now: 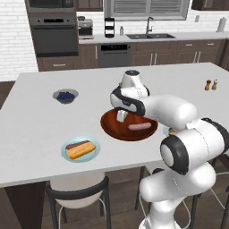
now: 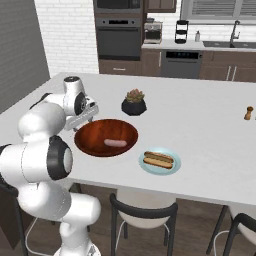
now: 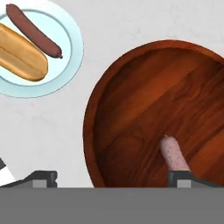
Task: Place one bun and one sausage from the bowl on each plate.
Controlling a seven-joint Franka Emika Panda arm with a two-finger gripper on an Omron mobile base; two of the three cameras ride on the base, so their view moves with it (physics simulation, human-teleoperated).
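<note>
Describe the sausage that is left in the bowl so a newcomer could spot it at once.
On the white kitchen island sits a wide reddish-brown wooden bowl, the largest dish there. Inside it lies a single slim pinkish sausage. Unlike the darker sausage elsewhere, which lies beside a yellow bun on a pale blue-green plate, this one lies alone in the bowl.

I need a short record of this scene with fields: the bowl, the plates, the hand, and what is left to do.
bowl: wooden bowl holds one sausage, no bun visible in it
plate on robot's left: plate holds a bun and a sausage side by side
plate on robot's right: holds something bun-like, contents unclear
hand: hand open, empty, over the bowl
likely next: pick up the bowl's sausage
</note>
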